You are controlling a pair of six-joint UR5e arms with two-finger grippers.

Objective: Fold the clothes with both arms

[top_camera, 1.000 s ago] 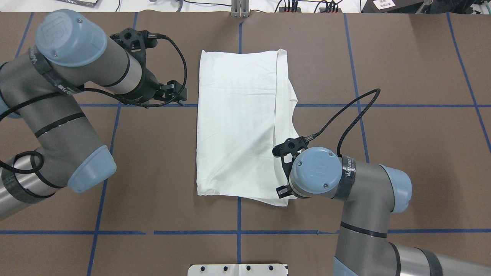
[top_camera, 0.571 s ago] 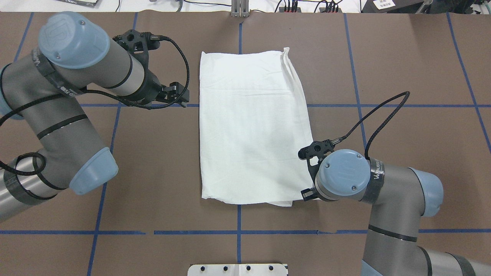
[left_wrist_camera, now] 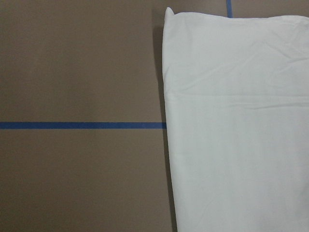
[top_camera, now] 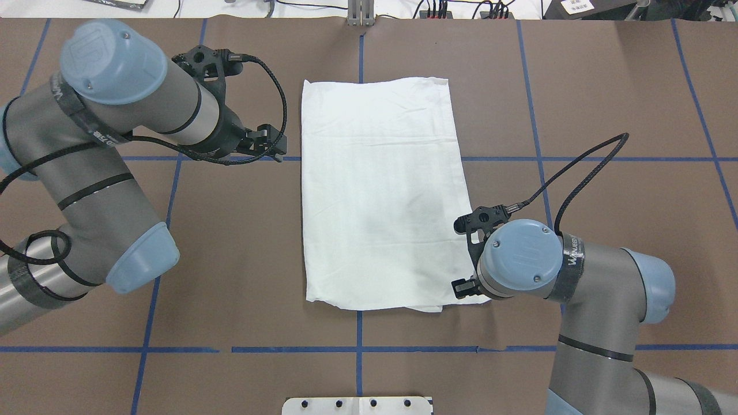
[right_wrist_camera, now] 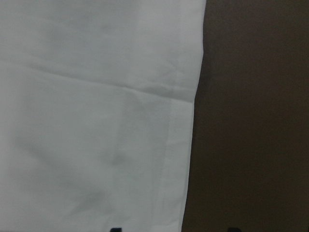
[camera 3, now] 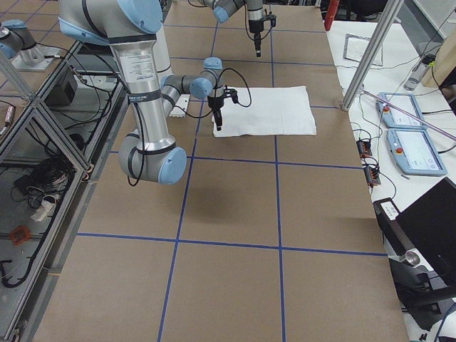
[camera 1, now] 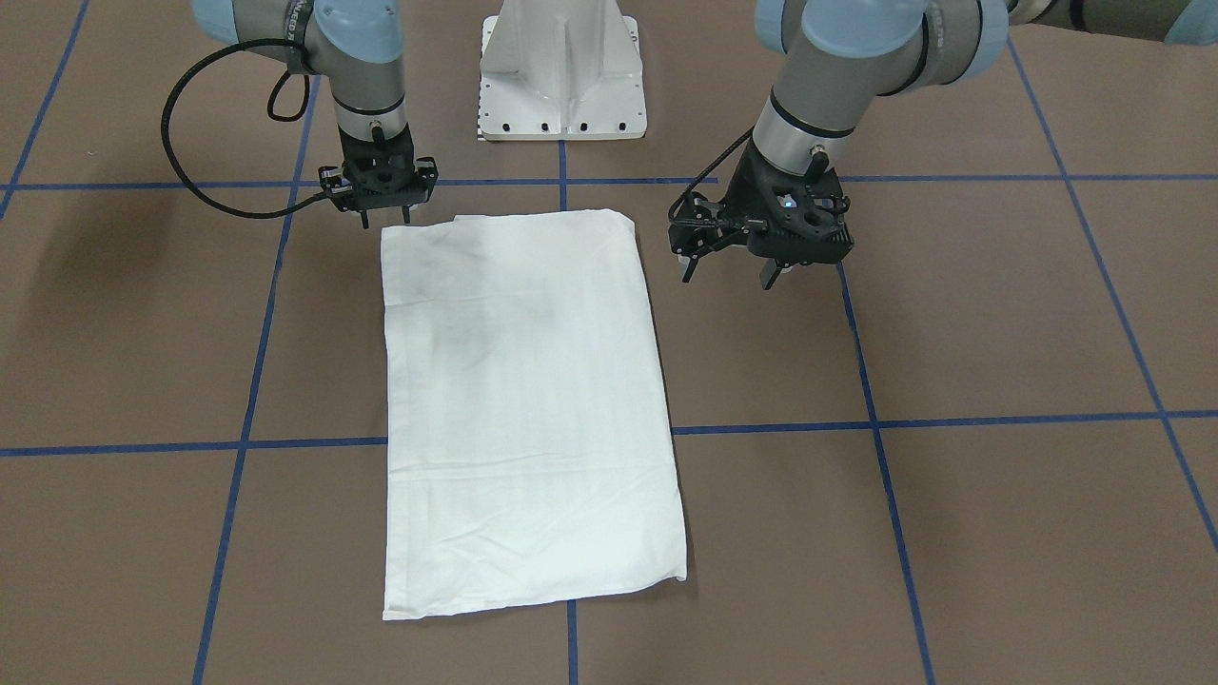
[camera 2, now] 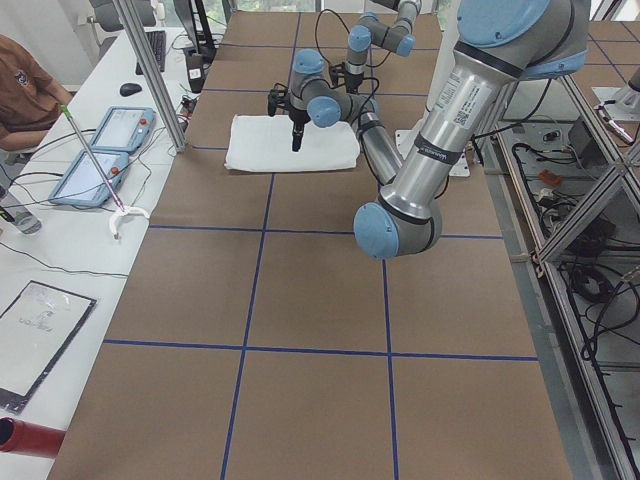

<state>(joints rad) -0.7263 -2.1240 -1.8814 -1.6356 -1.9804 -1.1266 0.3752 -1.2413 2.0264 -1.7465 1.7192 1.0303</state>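
The cloth [top_camera: 380, 190] lies flat, long axis running near to far; right gripper [camera 1: 385, 221], spread, is at its near right corner, left gripper [camera 1: 726, 278], also spread, stands beside the left edge

Blue tape lines [top_camera: 663, 158] grid the brown table [top_camera: 634, 75] bearing a white pedestal base [camera 1: 561, 76]; 2 tablets [camera 2: 84, 176] lie on a side bench [camera 2: 50, 260].

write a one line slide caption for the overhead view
White cloth flat on the brown table, left claw hovering off one long edge, right claw over its near corner.
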